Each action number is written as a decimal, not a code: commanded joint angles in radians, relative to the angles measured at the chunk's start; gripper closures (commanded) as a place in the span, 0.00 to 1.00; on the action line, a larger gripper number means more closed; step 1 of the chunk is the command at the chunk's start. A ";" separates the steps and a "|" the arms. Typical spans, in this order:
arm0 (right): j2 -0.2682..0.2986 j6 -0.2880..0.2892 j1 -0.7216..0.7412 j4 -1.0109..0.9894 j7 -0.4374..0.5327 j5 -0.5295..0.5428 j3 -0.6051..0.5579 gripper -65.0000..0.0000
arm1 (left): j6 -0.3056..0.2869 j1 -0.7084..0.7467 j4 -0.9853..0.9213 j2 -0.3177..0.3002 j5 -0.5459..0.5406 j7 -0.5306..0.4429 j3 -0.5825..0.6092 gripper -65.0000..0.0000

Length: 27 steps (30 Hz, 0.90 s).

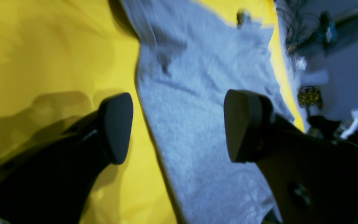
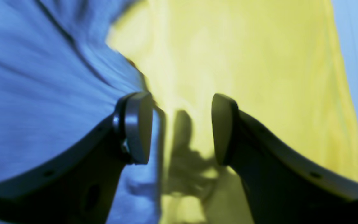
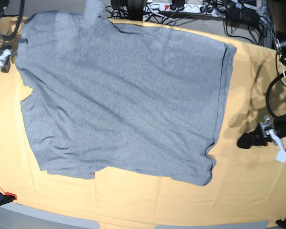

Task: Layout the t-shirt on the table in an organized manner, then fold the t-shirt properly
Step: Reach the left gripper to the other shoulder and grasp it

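Observation:
The grey t-shirt (image 3: 119, 100) lies spread flat on the table (image 3: 248, 191), plain side up, with no lettering showing. Its hem faces right and its sleeves and collar face left. My left gripper (image 1: 179, 127) is open and empty. It hovers over the shirt's (image 1: 197, 93) hem edge, one finger above the yellow cloth (image 1: 42, 62) and one above the fabric. In the base view it (image 3: 244, 141) sits just right of the hem. My right gripper (image 2: 180, 129) is open and empty at the shirt's (image 2: 42, 93) edge, over yellow cloth (image 2: 259, 77). In the base view it is at the far left edge.
Cables and a power strip (image 3: 181, 7) run along the table's back edge. Cables and small clutter (image 1: 309, 95) lie beyond the table edge in the left wrist view. Bare cloth runs along the front (image 3: 133, 200) and the right of the shirt.

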 commanded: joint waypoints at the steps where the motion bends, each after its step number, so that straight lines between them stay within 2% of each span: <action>1: 0.019 0.016 -0.014 0.016 -0.005 0.063 0.032 0.50 | -0.006 -0.027 0.015 -0.028 -0.025 0.007 -0.038 0.29; 5: 0.005 0.083 -0.109 0.014 -0.053 0.208 0.089 0.50 | -0.006 0.011 0.015 -0.055 -0.025 0.030 -0.134 0.29; 9: -0.018 0.122 -0.200 0.014 -0.053 0.274 0.090 0.50 | -0.006 0.074 0.015 -0.065 -0.025 0.030 -0.175 0.29; 13: -0.047 0.161 -0.257 0.013 -0.051 0.292 0.090 0.50 | -0.006 0.153 0.015 -0.067 -0.025 0.030 -0.203 0.29; 17: -0.071 0.158 -0.273 -0.023 -0.052 0.288 0.090 0.49 | -0.006 0.227 0.021 -0.075 -0.025 0.030 -0.221 0.29; 21: -0.072 0.157 -0.275 -0.132 -0.048 0.307 0.090 0.48 | -0.006 0.288 0.081 -0.093 -0.025 0.030 -0.221 0.29; 24: -0.072 0.192 -0.275 -0.215 -0.063 0.399 0.090 0.45 | -0.006 0.343 0.167 -0.113 -0.025 0.030 -0.221 0.29; 27: -0.072 0.192 -0.275 -0.280 -0.116 0.507 0.090 0.42 | -0.006 0.404 0.285 -0.126 -0.025 0.030 -0.221 0.29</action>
